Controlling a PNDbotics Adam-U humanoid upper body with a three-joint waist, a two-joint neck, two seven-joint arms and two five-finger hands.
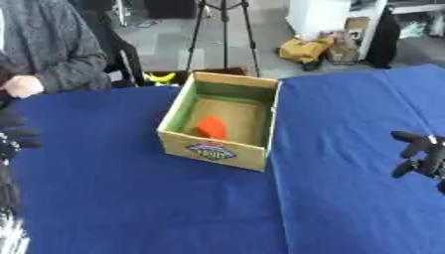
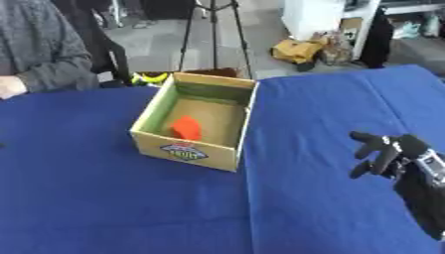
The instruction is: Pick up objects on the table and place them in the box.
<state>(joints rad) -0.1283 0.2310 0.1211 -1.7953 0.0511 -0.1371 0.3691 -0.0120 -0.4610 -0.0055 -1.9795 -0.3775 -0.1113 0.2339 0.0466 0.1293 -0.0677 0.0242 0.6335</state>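
Observation:
An open cardboard box [image 1: 214,147] stands in the middle of the blue table [image 1: 130,198], its inner walls green. An orange-red object [image 1: 210,127] lies inside it on the floor of the box, near the front wall. My right hand [image 2: 389,155] hovers over the cloth to the right of the box, well apart from it, fingers spread and relaxed, holding nothing. My left hand [image 1: 17,134] shows at the left edge of the left eye view as dark fingers, also away from the box and empty.
A person in a grey sleeve [image 1: 61,64] sits at the table's far left edge, a bare hand [image 1: 22,87] resting by the cloth. A tripod [image 1: 222,30] and a yellow object [image 1: 159,77] stand behind the box. No loose objects show on the blue cloth.

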